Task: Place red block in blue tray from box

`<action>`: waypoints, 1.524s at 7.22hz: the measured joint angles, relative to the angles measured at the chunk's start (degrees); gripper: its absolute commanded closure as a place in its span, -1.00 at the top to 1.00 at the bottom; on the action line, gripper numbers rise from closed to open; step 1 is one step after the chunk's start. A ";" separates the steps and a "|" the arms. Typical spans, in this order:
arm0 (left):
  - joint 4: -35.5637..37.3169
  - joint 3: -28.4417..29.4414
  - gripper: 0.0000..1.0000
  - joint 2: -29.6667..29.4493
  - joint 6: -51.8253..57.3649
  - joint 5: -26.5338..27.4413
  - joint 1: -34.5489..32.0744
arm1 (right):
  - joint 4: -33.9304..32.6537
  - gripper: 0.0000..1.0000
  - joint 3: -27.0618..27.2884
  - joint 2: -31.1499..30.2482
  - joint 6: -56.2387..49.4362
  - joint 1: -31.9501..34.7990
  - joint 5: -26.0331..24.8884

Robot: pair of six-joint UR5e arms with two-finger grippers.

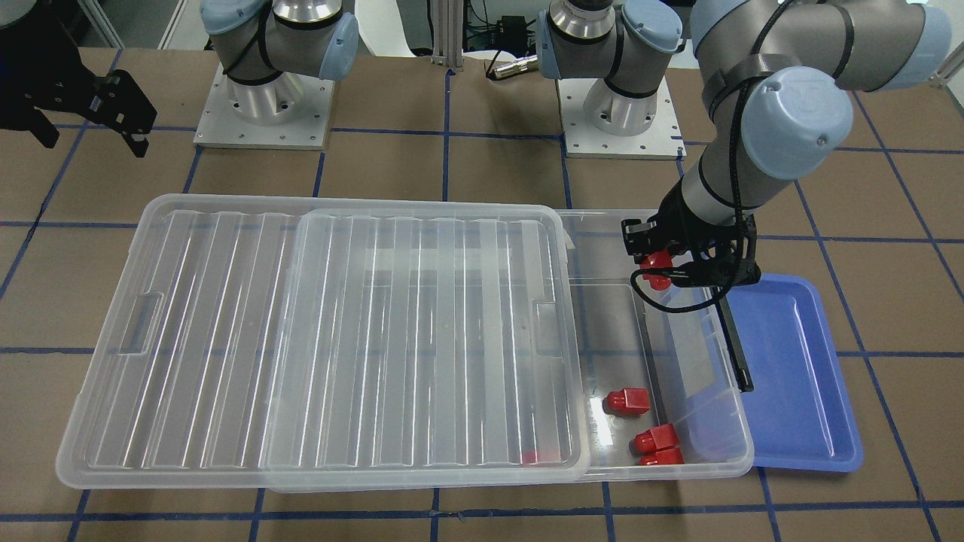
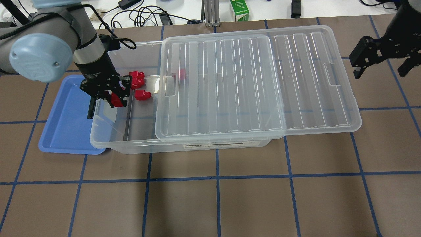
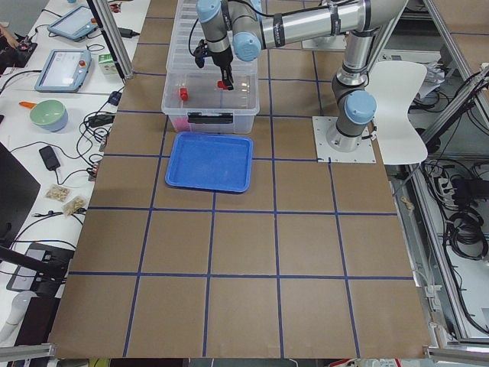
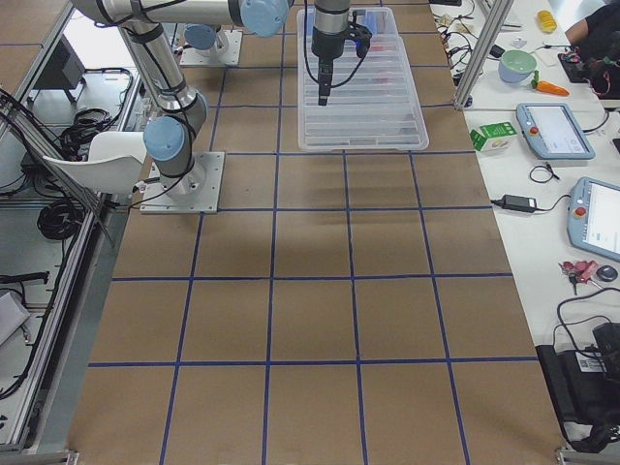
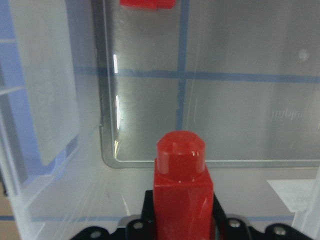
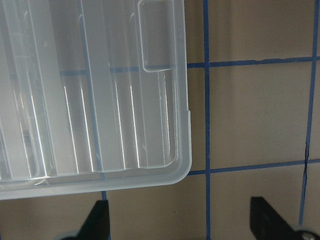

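Over the open end of the box (image 2: 204, 144), the left gripper (image 2: 115, 99) is clamped on the red block (image 5: 183, 192). Its long axis runs in line with the fingers, with the stub pointing away from the wrist toward the box floor. It is glossy bright red, a cube body with a narrower stub. Four loose blocks (image 1: 627, 401) lie on that floor. The tray (image 2: 62, 125) sits just beside that end. Past the box's other end, the right gripper (image 2: 381, 67) hangs wide open and empty.

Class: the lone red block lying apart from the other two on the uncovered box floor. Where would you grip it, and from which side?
I'd take the lone red block by its wider cube body, across the flat faces, from above: it lies on its side, and the box walls block a sideways approach.
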 measured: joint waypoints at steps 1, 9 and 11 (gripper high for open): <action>-1.00 1.66 -0.91 0.01 0.99 0.54 0.91 | -0.15 1.00 0.48 0.68 -0.31 -0.64 -0.15; 9.84 0.76 -0.91 -7.58 34.63 0.24 19.66 | -14.28 1.00 3.07 14.75 -6.15 -9.65 0.50; 15.39 -1.60 -0.91 -11.31 36.63 0.10 21.61 | -16.93 1.00 3.49 16.41 -6.99 -9.45 0.72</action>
